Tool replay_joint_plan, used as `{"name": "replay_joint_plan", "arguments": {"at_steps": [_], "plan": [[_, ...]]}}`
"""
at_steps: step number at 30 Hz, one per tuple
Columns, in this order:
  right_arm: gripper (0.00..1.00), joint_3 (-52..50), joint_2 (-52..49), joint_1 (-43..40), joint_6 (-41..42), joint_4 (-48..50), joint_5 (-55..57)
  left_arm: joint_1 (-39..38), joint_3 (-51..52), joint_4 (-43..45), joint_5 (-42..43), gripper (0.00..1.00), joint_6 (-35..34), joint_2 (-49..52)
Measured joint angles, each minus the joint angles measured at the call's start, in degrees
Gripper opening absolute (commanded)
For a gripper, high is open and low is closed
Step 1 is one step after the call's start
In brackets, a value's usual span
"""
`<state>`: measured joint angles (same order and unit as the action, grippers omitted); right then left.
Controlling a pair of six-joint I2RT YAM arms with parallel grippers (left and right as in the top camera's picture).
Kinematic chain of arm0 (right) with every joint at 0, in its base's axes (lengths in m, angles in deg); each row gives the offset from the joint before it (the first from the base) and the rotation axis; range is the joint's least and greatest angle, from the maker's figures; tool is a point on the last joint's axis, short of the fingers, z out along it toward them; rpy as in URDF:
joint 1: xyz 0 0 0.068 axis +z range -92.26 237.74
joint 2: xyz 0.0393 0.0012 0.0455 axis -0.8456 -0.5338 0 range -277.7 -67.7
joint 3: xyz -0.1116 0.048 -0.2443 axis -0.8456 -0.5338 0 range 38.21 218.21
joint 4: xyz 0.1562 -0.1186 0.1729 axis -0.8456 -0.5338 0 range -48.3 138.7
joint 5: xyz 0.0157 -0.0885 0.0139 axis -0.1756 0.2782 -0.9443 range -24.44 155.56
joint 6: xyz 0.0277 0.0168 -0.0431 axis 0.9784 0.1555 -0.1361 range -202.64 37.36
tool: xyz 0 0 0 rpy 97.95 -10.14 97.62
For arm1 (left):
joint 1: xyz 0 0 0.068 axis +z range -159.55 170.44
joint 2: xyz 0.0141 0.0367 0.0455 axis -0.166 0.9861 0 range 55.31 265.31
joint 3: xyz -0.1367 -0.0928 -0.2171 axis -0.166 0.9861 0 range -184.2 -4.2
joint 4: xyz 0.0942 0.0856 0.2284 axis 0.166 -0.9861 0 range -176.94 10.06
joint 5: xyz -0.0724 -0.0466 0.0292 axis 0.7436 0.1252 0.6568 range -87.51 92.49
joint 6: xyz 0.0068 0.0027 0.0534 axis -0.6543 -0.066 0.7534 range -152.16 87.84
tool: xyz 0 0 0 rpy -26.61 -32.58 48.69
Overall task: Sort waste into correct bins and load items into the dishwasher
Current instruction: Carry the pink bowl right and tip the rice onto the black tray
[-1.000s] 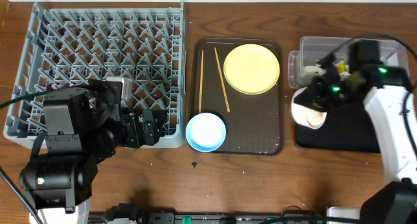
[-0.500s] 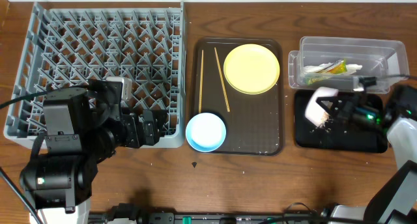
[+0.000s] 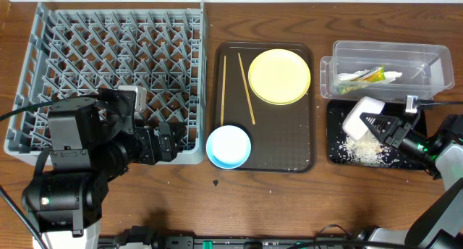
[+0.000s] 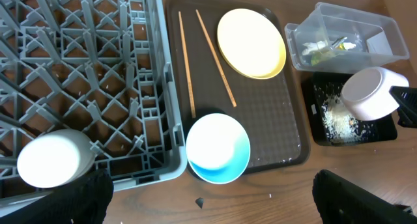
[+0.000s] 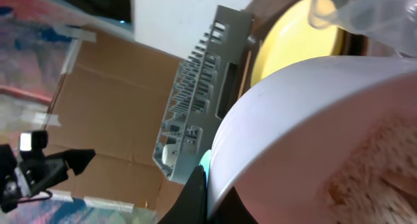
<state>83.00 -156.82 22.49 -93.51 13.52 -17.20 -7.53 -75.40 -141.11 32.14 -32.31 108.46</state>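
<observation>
My right gripper (image 3: 376, 124) is pinched on the rim of the white bowl (image 3: 360, 116), which is tipped on its side over the black tray (image 3: 414, 161) at the right, where crumbs (image 3: 363, 152) lie. My left gripper (image 3: 172, 142) is spread wide at the near edge of the rack (image 3: 108, 46), close to the white cup (image 4: 51, 160). The blue bowl (image 3: 228, 146), yellow plate (image 3: 279, 76) and chopsticks (image 3: 246, 97) sit on the brown tray (image 3: 289, 144).
</observation>
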Motion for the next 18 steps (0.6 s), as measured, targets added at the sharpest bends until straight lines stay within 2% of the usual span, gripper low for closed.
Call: {"name": "replay_joint_plan", "arguments": {"at_steps": [12, 18], "plan": [[0.01, -0.04, 0.0, 0.0, -2.89, -2.4, -2.34, 0.0, 0.0, 0.0, 0.0, 0.99, 0.0, 0.0], [0.01, -0.09, 0.0, 0.0, -1.79, -1.77, -1.29, 0.0, 0.0, 0.0, 0.0, 0.99, 0.0, 0.0]]}}
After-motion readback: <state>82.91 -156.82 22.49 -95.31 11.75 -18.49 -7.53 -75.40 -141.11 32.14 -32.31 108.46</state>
